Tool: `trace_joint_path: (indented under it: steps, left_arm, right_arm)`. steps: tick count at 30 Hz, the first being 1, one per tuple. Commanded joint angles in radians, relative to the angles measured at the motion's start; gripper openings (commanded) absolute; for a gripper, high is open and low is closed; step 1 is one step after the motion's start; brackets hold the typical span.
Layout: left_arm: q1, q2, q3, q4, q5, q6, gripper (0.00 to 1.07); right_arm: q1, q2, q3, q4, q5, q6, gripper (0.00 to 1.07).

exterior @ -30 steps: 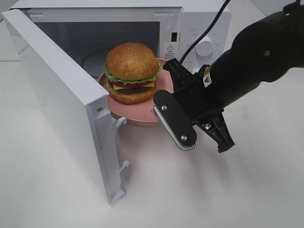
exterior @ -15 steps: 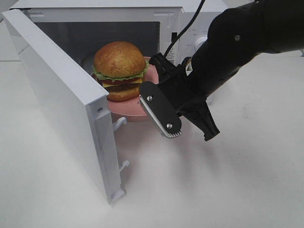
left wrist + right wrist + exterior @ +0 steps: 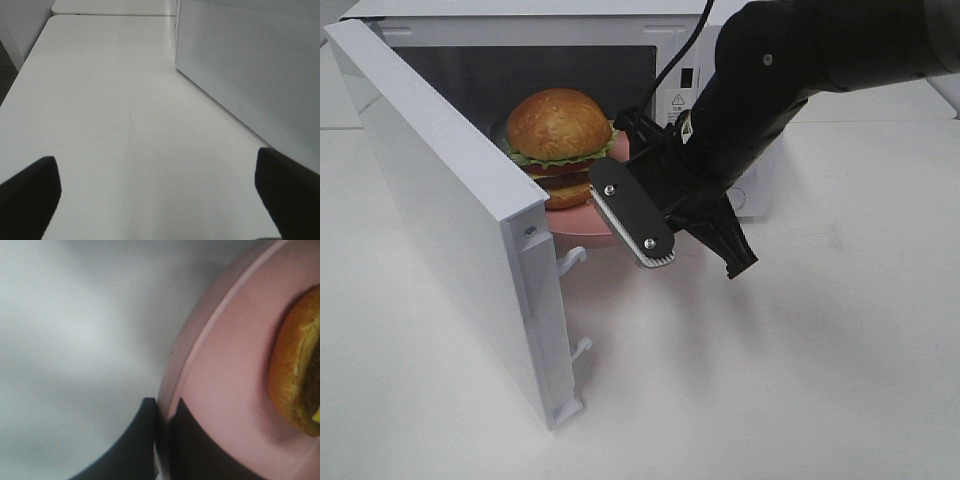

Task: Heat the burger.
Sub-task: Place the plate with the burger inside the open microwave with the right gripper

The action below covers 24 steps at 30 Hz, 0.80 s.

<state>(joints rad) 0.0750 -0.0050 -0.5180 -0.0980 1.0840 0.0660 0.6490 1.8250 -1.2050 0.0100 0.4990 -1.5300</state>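
Observation:
The burger (image 3: 558, 138), with a golden-brown bun, green lettuce and red and brown layers, sits on a pink plate (image 3: 588, 222). The plate is partway into the open microwave (image 3: 520, 28). My right gripper (image 3: 625, 140) is shut on the plate's right rim. The right wrist view shows the pink plate (image 3: 225, 365) pinched between the right gripper's dark fingers (image 3: 165, 415), with the burger's bottom bun (image 3: 295, 375) beyond. My left gripper (image 3: 160, 200) is open and empty over the bare table, next to the door's outer face. It does not show in the high view.
The microwave door (image 3: 440, 180) stands wide open toward the front left; its outer face (image 3: 250, 65) fills one side of the left wrist view. The right arm (image 3: 800, 70) covers the microwave's control panel. White table (image 3: 770, 380) lies in front.
My right gripper has carried the plate and burger left and back, further into the microwave opening. The door has not moved.

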Motion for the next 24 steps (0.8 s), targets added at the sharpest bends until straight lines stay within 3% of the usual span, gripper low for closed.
trace_joint_path:
  steps: [1, 24]
  left_arm:
    - [0.001, -0.005, 0.0, -0.001, -0.012, -0.002, 0.98]
    - [0.001, -0.005, 0.0, -0.001, -0.012, -0.002, 0.98]
  right_arm:
    - [0.005, 0.008, -0.046, 0.007, -0.044, -0.004, 0.0]
    - [0.005, 0.147, -0.235, -0.082, -0.039, 0.116, 0.0]
